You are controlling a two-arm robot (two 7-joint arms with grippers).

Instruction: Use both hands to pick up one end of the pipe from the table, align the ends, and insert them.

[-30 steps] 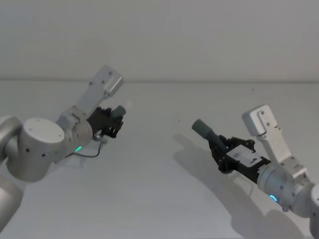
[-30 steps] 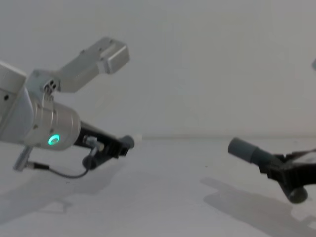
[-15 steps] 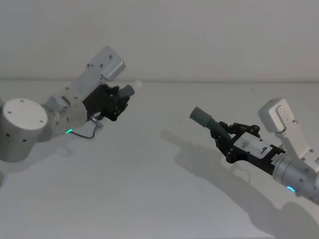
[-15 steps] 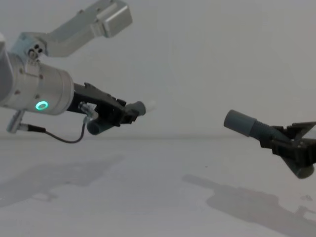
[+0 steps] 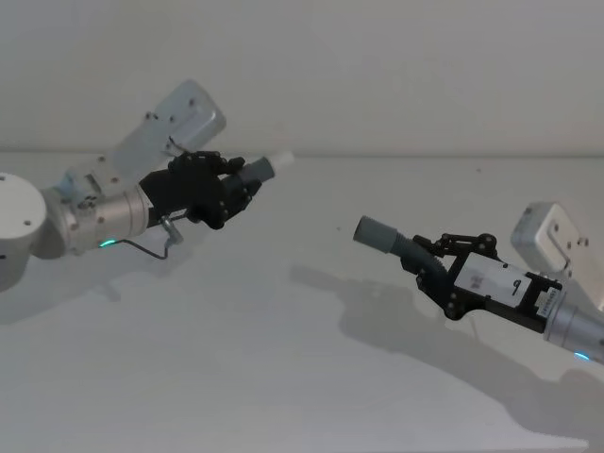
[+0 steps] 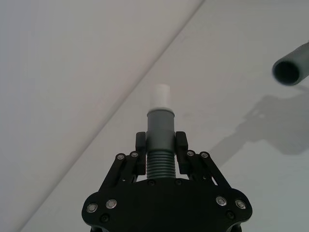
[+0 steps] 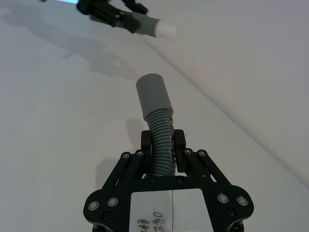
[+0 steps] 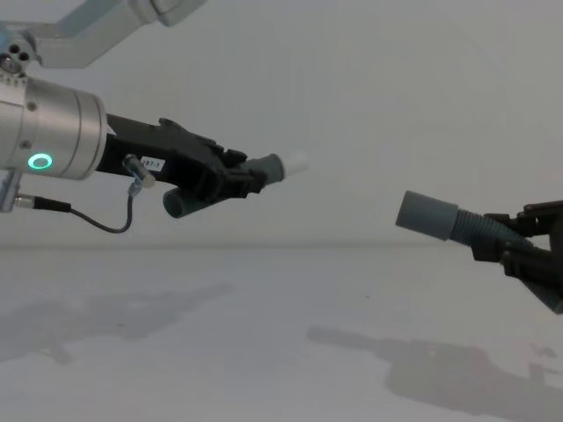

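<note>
Both pipe pieces are held up in the air above the white table (image 5: 283, 368). My left gripper (image 5: 234, 183) (image 8: 244, 181) is shut on the ribbed middle of the left pipe piece (image 6: 160, 133), whose white tip (image 5: 280, 161) (image 8: 297, 163) points to the right. My right gripper (image 5: 431, 260) (image 7: 162, 141) is shut on the ribbed part of the right pipe piece (image 7: 159, 130). Its wide grey collar (image 5: 376, 232) (image 8: 425, 214) points left, toward the white tip. A clear gap separates the two ends, and the collar sits lower than the tip in the head view.
The table meets a plain white wall (image 5: 377, 75) behind. Shadows of both arms lie on the table. A thin cable (image 8: 106, 224) hangs below the left wrist.
Both arms have risen from the table with their pieces. The left gripper has moved right and levelled out; the right piece has tilted flatter, and the two ends now face each other.
</note>
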